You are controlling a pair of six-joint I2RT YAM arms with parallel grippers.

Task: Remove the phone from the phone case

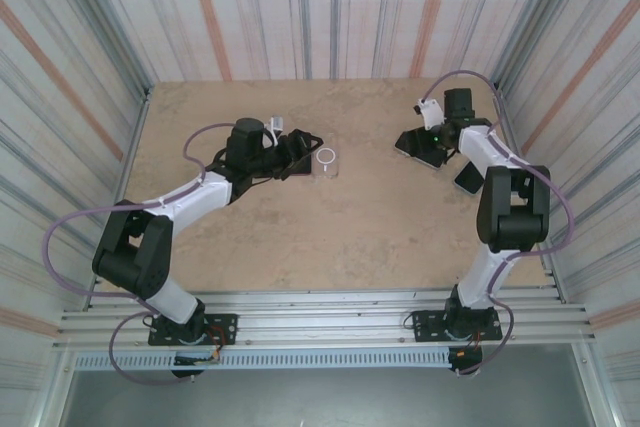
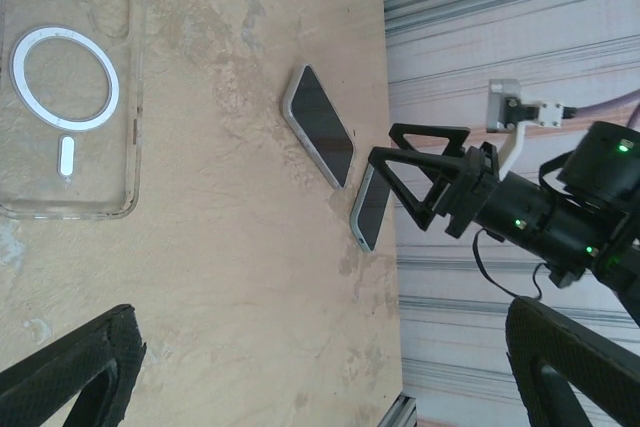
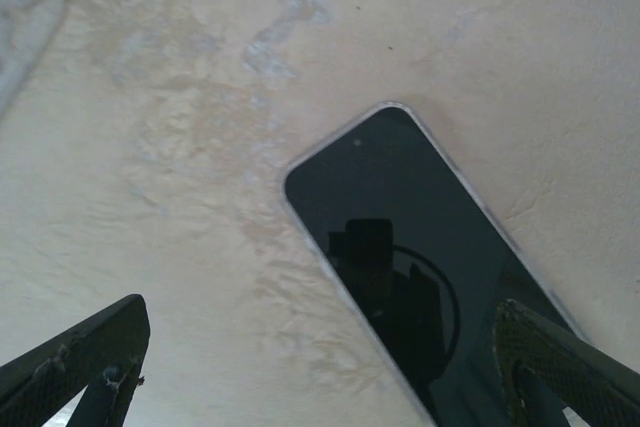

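Two grippers stand wide and hold nothing. The transparent plastic phone case (image 2: 70, 97) with a white ring lies empty on the beige surface (image 2: 230, 277), just right of the left gripper (image 1: 303, 155). The black glass phone (image 3: 420, 267) lies bare at the far right, under the right gripper (image 3: 320, 317). If that arm swings away low, I fear a finger pushes it against the second dark phone (image 2: 368, 205) near the edge.

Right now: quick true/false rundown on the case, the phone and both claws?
1. The clear plastic phone case with the white ring is empty. True.
2. The left claw grips that case. False: it is open, and the case lies apart from its fingers on the beige table.
3. The dark-screened, silver-edged phone lies flat on the table. True.
4. The right claw is shut on the phone. False: it is open, holding nothing.
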